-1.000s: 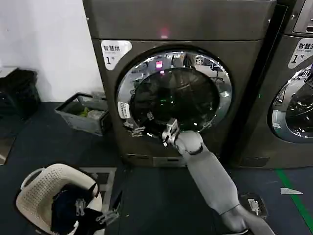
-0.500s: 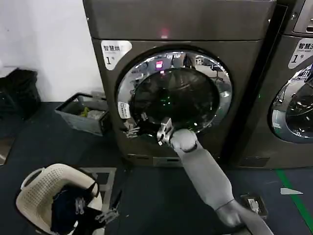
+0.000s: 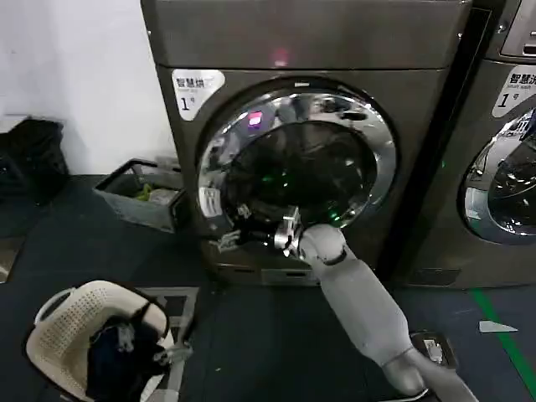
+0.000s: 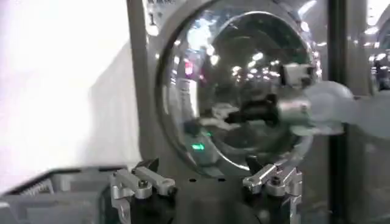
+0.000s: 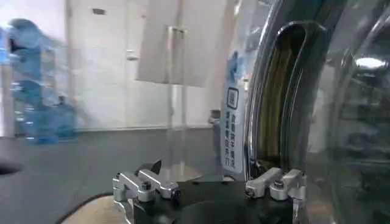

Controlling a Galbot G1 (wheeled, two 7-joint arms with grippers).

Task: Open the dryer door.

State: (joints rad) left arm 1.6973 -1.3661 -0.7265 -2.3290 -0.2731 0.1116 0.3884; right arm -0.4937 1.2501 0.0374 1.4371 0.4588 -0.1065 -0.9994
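Note:
The dryer [image 3: 301, 33] is a bronze-grey machine with a "1" sticker and a pink light. The dryer door [image 3: 377, 142], a chrome ring round dark glass, stands slightly ajar at its left edge. My right gripper [image 3: 234, 228] is at the door's lower left rim, open, with the rim's edge [image 5: 268, 91] next to one of its fingers [image 5: 274, 182]. In the left wrist view that gripper [image 4: 222, 115] reaches across the door [image 4: 256, 55]. My left gripper [image 3: 172, 352] hangs low by the basket, open [image 4: 204, 167] and holding nothing.
A white laundry basket [image 3: 59, 335] with dark clothes sits on the floor at the lower left. A grey crate [image 3: 138, 197] and a black bag [image 3: 33, 155] stand left of the dryer. A second machine [image 3: 502, 167] is at the right, with green floor tape [image 3: 502, 335] before it.
The door's left edge has come out from the dryer front, and its reflections have shifted. My right gripper has drawn back a little with it. The left gripper has drifted slightly.

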